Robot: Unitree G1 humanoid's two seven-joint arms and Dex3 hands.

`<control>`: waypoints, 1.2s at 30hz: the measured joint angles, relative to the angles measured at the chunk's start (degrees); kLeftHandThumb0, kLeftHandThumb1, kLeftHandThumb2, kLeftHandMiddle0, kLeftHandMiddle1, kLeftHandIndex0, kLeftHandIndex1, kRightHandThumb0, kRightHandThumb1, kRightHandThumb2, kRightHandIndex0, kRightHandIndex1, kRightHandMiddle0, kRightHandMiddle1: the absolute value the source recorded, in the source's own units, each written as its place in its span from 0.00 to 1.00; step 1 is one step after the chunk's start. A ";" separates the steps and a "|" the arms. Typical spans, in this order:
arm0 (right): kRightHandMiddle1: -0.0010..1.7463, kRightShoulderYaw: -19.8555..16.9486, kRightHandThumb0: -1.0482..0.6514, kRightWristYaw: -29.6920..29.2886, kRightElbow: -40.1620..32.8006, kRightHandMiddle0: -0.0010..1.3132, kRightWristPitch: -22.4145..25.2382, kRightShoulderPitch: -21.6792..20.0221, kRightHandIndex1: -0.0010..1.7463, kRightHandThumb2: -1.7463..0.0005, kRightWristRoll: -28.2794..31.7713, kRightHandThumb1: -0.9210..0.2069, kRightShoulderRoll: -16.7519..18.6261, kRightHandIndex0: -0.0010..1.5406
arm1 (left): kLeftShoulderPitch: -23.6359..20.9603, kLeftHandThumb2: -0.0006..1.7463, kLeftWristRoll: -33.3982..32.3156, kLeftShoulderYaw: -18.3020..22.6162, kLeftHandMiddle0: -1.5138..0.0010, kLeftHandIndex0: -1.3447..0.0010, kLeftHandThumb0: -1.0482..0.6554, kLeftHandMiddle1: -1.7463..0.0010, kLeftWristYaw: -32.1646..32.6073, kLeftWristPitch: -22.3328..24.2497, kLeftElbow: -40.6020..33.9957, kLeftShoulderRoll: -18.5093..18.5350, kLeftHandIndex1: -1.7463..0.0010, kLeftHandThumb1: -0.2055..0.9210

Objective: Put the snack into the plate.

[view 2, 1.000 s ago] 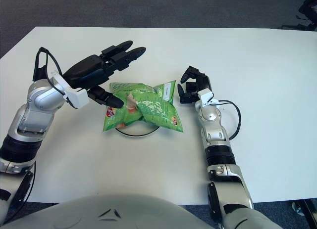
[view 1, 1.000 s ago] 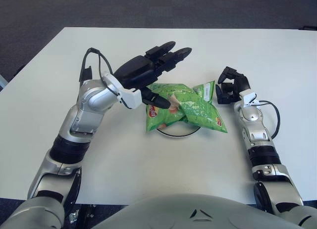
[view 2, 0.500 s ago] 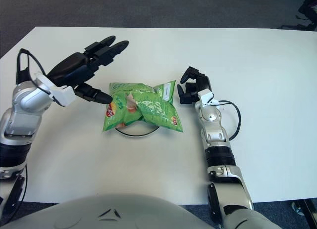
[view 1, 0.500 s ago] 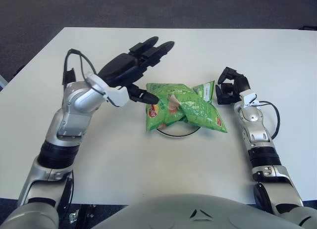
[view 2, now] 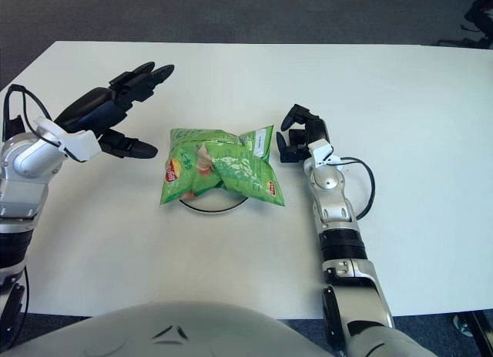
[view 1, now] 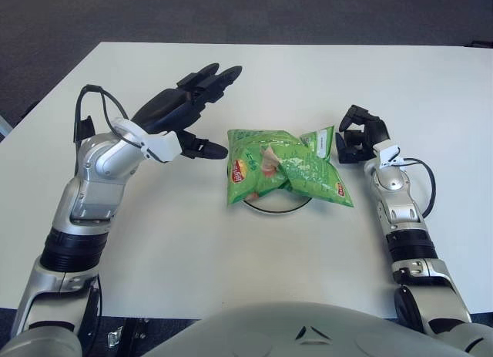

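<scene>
We found the green snack bag (view 1: 283, 166) lying on the plate (view 1: 271, 207), covering most of it, on the white table (view 1: 231, 272). Our left hand (view 1: 181, 114) hovered just left of the bag with fingers spread, holding nothing. Our right hand (view 1: 356, 135) sat just right of the bag, fingers curled and empty

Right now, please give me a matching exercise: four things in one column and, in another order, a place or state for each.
Things:
1. snack bag
2. plate
3. left robot hand
4. right robot hand

Descriptions:
A. fingers curled, right of the bag
B. mostly covered, only a dark rim shows
C. green, lying on the plate
D. fingers spread, left of the bag, holding nothing

Pairs: 1-C, 2-B, 3-D, 4-A
</scene>
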 measured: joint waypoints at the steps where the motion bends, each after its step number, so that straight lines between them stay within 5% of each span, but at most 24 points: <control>1: 1.00 0.00 0.30 0.00 0.00 0.55 0.00 0.00 1.00 0.16 -0.01 0.65 0.00 0.87 | 0.09 0.23 0.01 0.13 0.97 1.00 0.00 0.98 0.17 -0.15 0.26 0.08 0.96 1.00; 10: 1.00 0.09 0.30 -0.05 0.04 0.55 -0.01 -0.02 1.00 0.16 -0.10 0.64 0.02 0.87 | 0.28 0.27 0.17 1.12 0.95 1.00 0.00 0.98 5.30 -6.44 9.26 0.52 0.94 1.00; 16: 1.00 0.12 0.30 -0.15 0.01 0.55 -0.07 0.01 1.00 0.16 -0.11 0.64 0.02 0.86 | 1.52 0.30 -1.45 1.53 0.93 1.00 0.00 0.96 7.29 -6.67 13.47 -0.34 0.85 1.00; 26: 1.00 0.17 0.30 -0.02 0.03 0.55 -0.20 0.02 1.00 0.16 -0.10 0.64 0.02 0.86 | 2.26 0.34 -8.03 2.41 0.92 1.00 0.01 0.94 8.50 -6.17 14.47 -4.49 0.72 1.00; 36: 1.00 0.28 0.30 -0.09 -0.06 0.55 -0.30 0.15 1.00 0.16 -0.19 0.64 -0.04 0.87 | 2.10 0.41 -21.40 5.43 0.90 1.00 0.00 0.92 8.24 -9.60 28.50 -10.49 0.73 1.00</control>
